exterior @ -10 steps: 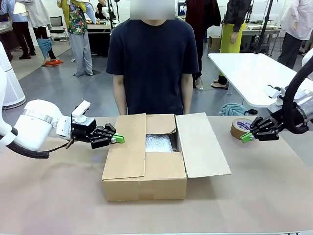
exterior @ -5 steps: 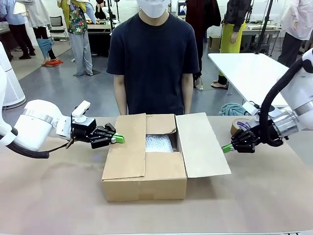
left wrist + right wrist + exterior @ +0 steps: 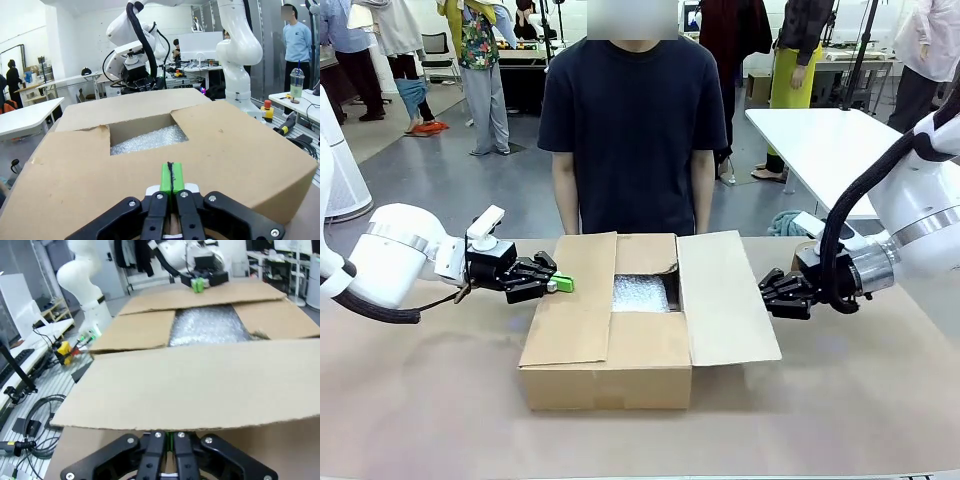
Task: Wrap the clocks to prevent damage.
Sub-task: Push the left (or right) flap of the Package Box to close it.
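On the worktop (image 3: 860, 400), the clenched left claw (image 3: 561, 284) and clenched right claw (image 3: 766, 293) sit at the box (image 3: 610, 375) flaps, probably light but bendable, best gripped at their outer edges.

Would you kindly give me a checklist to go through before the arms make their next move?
1. Left tool shut, at the left flap's edge: ok.
2. Right tool shut, at the right flap's edge: ok.
3. Bubble wrap lying in the box: ok.
4. Flaps closed over the opening: not ok, a gap shows.
5. Clocks wrapped: cannot tell.
6. Person off the box top: ok.
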Motion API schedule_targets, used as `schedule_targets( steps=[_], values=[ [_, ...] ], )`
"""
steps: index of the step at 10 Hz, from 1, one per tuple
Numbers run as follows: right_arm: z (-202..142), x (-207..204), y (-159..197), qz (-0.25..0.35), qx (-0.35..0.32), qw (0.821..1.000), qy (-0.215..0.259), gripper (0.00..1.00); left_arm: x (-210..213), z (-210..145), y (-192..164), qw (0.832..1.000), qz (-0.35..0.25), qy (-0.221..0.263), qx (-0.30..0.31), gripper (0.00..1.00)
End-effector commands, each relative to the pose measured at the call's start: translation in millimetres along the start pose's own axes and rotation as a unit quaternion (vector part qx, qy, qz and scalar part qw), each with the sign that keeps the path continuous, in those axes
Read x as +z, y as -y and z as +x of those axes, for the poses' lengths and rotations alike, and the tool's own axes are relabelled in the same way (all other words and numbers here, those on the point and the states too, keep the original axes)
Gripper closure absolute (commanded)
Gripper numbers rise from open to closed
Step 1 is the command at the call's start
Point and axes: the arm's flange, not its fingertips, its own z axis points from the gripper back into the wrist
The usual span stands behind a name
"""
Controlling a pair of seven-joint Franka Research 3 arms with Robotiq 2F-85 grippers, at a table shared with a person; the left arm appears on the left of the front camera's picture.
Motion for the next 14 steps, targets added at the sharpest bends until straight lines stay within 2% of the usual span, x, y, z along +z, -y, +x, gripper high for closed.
schedule_targets(
  steps=[1, 4, 8, 14],
  values=[
    [7, -20, -5, 0.02, 0.025, 0.999, 0.044, 0.99, -1, -1, 0, 1.0, 0.0, -0.002, 0.0, 1.0],
    [31, -54, -25, 0.048, 0.067, 0.995, 0.059, 0.99, -1, -1, 0, 1.0, 0.0, -0.002, 0.0, 1.0],
    [43, -73, -19, 0.046, 0.075, 0.994, 0.065, 0.99, -1, -1, 0, 1.0, 0.0, -0.002, 0.0, 1.0],
    [52, -89, 13, -0.023, 0.089, 0.993, 0.072, 0.99, -1, -1, 0, 1.0, 0.0, -0.002, 0.0, 1.0]
  ],
)
